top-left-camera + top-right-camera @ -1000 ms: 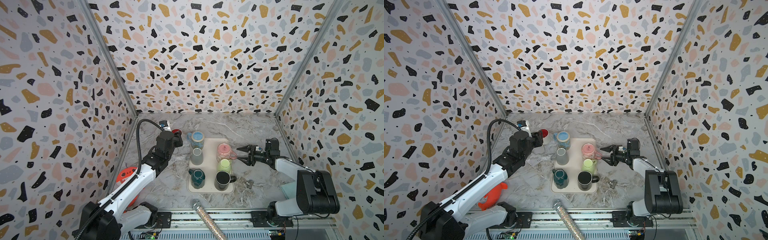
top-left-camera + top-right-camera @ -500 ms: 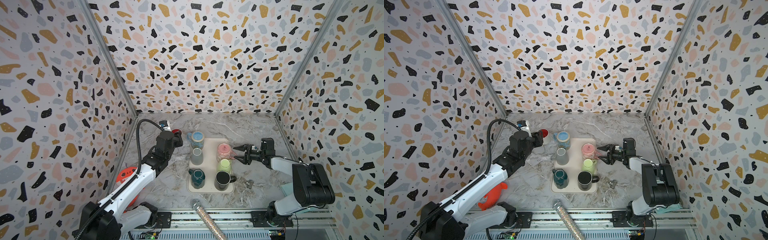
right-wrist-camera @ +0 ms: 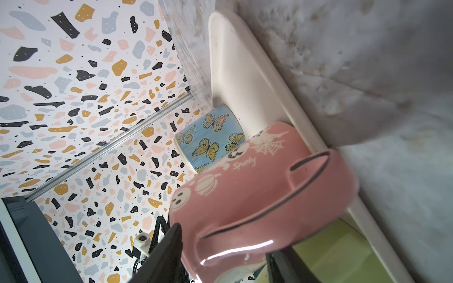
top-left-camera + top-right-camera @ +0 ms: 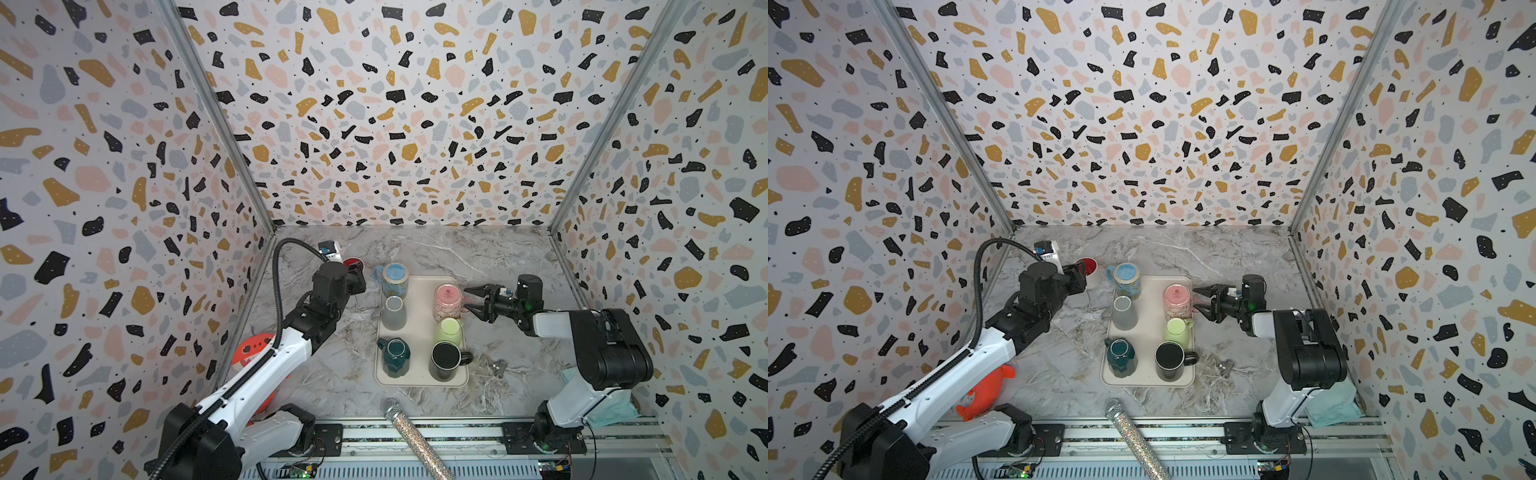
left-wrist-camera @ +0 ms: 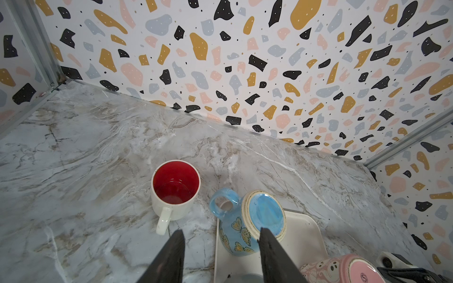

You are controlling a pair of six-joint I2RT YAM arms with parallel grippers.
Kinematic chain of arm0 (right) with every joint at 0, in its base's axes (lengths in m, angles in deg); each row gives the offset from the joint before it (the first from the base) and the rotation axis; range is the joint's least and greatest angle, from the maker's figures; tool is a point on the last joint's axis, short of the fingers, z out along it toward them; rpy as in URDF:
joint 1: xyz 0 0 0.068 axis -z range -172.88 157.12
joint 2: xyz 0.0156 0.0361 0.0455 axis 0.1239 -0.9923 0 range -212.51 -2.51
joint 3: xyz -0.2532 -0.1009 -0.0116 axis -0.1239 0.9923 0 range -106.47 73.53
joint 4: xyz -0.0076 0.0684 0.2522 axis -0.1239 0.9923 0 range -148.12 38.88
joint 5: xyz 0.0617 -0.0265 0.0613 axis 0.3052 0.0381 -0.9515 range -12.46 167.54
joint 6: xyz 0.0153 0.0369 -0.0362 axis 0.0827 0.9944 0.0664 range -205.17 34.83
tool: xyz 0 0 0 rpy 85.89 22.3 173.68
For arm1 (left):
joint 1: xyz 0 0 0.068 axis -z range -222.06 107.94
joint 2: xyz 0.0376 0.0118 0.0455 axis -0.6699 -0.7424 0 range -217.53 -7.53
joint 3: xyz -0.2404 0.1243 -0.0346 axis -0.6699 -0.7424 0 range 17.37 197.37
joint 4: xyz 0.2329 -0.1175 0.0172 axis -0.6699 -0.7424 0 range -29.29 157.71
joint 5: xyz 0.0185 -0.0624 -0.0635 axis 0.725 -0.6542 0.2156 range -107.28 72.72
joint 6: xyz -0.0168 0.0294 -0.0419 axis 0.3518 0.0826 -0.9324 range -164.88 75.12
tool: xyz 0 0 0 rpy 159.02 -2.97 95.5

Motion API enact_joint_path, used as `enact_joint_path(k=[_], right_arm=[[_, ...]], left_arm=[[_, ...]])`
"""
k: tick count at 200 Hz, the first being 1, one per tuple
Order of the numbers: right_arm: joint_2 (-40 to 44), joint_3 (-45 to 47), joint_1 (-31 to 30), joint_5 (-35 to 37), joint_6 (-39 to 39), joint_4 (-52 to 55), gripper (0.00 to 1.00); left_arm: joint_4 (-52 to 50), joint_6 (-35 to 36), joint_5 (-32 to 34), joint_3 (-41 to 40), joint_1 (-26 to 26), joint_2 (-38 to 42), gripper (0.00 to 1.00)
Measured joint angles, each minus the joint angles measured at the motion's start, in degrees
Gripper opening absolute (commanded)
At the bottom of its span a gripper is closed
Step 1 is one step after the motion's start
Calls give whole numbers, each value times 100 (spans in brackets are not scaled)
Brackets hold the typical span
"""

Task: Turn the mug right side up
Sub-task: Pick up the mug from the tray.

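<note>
Handle of pink Spooky mug (image 3: 232, 196) is framed between open jaws of right gripper (image 3: 223, 241), plain only from its wrist; left gripper (image 5: 221, 230) is spread, empty.

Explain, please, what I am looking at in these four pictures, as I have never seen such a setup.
These are two robot arms on a marble-patterned table, each ending in a two-fingered gripper. The two wide pictures come from one camera head above; the two close-ups come from cameras on the wrists. On a cream tray, a butterfly mug, a grey cup, a pink Spooky mug and a teal mug stand upside down; a black mug stands upright. A red-lined white mug stands beside the tray. The right gripper is open around the pink mug's handle; the left gripper is open and holds nothing.
</note>
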Motion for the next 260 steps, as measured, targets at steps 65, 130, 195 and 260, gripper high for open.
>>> enact_joint_path(k=[65, 130, 195, 260], right_arm=[[-431, -146, -133, 195, 365, -793, 51], [-804, -284, -203, 380, 492, -1196, 48], [-907, -474, -278, 621, 428, -1255, 40], [-1244, -850, -348, 726, 396, -1300, 39]], left_arm=[[-92, 0, 4, 61, 0, 0, 50], [-157, 4, 24, 70, 0, 0, 50], [-186, 7, 70, 74, 0, -7, 50], [-251, 22, 94, 74, 0, -20, 50]])
